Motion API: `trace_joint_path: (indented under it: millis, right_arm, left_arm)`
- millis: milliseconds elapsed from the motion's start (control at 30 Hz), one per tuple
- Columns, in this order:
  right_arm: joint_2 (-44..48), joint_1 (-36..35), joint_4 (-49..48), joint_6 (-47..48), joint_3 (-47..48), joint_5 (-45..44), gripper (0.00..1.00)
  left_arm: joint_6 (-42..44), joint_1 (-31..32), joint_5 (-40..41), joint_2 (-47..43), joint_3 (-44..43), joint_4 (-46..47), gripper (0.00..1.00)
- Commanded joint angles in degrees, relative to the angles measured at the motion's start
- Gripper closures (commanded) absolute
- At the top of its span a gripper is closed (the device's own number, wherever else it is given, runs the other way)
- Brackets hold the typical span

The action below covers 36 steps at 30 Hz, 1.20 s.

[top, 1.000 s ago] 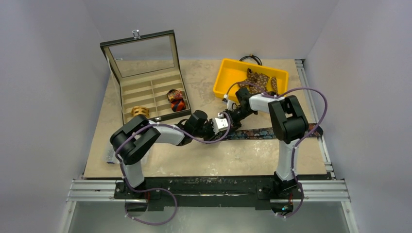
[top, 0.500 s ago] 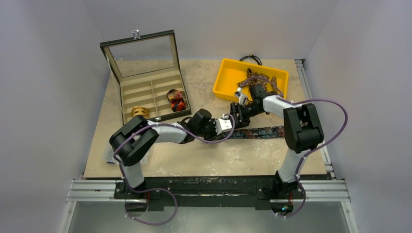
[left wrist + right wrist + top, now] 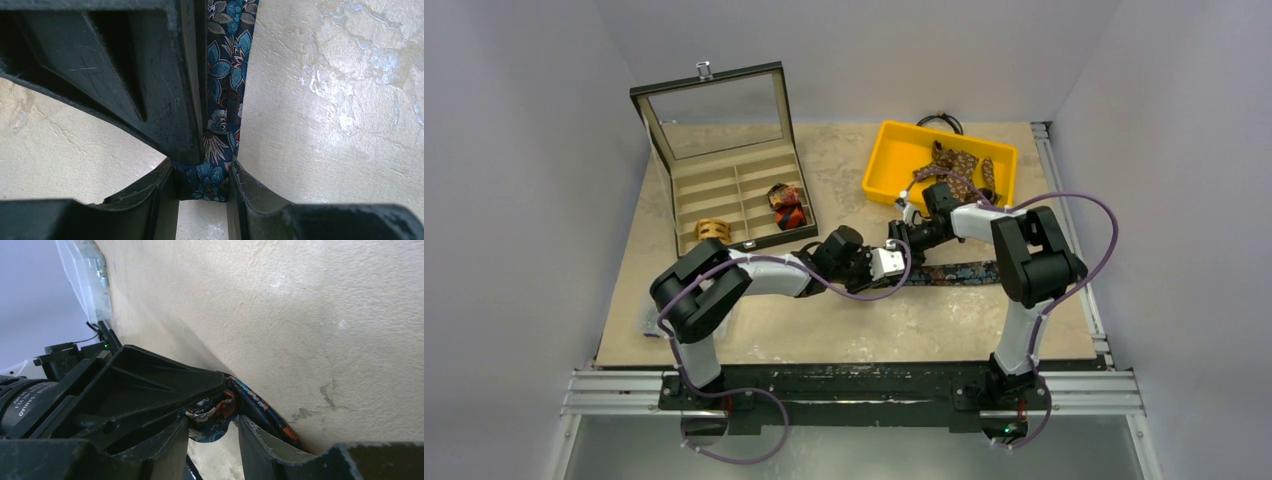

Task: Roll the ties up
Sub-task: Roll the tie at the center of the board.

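Clamping the blue-flowered navy tie point(image 3: 223, 85) are left tool point(image 3: 202, 177) and right tool point(image 3: 212, 425).

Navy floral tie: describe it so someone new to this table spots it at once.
From the yellow plastic bin at the table's far right, look nearer: a dark navy fabric tie with teal flowers lies flat on the beige tabletop, one end held by the left gripper and the right gripper. The brown dotted tie sits crumpled inside the bin; this one is a straight strip.
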<state>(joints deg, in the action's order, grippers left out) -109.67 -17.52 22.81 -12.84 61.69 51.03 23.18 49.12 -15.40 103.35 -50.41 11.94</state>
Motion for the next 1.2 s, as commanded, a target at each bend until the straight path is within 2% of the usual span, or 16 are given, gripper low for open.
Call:
trace_joint_path:
  millis: [0,33,100,167,267,333,433,467,633,700,900,1033,1167]
  right_arm:
    - [0.33,-1.26,-2.11,0.37,0.6,2.31,0.6]
    - [0.29,-1.29,-2.33,0.6,0.2,2.38,0.65]
    - [-0.1,-1.24,-2.03,1.57,-0.31,2.15,0.84]
    - [-0.42,-1.29,-1.12,2.96,-0.58,1.77,1.0]
    - [-0.81,-1.16,0.27,5.74,-1.13,-0.91,1.0]
    - [-1.61,-0.83,0.31,6.75,-1.65,-2.29,1.0]
    - [-2.81,-0.57,-0.07,8.12,-2.04,-4.28,1.0]
    - [-3.11,-0.52,-0.19,8.55,-2.17,-5.01,1.0]
    - [-2.98,-0.03,-0.01,9.49,-2.8,-6.95,1.0]
    - [-1.89,-0.06,-0.65,9.38,-3.49,-7.74,1.0]
    - [0.77,-0.14,-1.55,9.41,-5.69,-10.48,1.0]
    - [0.54,-0.14,-1.74,9.95,-5.83,-11.11,1.0]
    - [-0.54,-0.15,-1.66,10.27,-4.83,-10.98,1.0]
  left_arm:
    - [1.43,0.8,0.84,3.55,1.37,-10.27,0.8]
    - [1.57,0.8,0.64,3.63,1.25,-10.34,0.8]
    - [1.42,0.8,0.45,3.85,1.16,-10.41,0.78]
    - [0.43,0.6,0.0,3.43,1.17,-10.06,0.72]
    - [-1.81,-1.8,-5.69,0.92,2.89,-6.17,0.54]
    - [-3.24,-4.29,-10.56,-1.26,4.15,-2.59,0.46]
    - [-4.13,-6.85,-17.59,-3.87,4.3,0.91,0.2]
    - [-3.7,-7.0,-18.59,-4.54,4.65,2.21,0.18]
    - [-2.48,-7.04,-21.9,-3.94,4.63,5.05,0.18]
    - [-4.2,-6.8,-22.36,-1.88,4.0,6.36,0.21]
    - [-12.12,-4.78,-18.7,3.33,2.0,10.78,0.27]
    - [-12.53,-3.97,-15.66,5.65,1.76,12.58,0.28]
    - [-8.53,-3.26,-16.0,6.25,2.32,11.59,0.44]
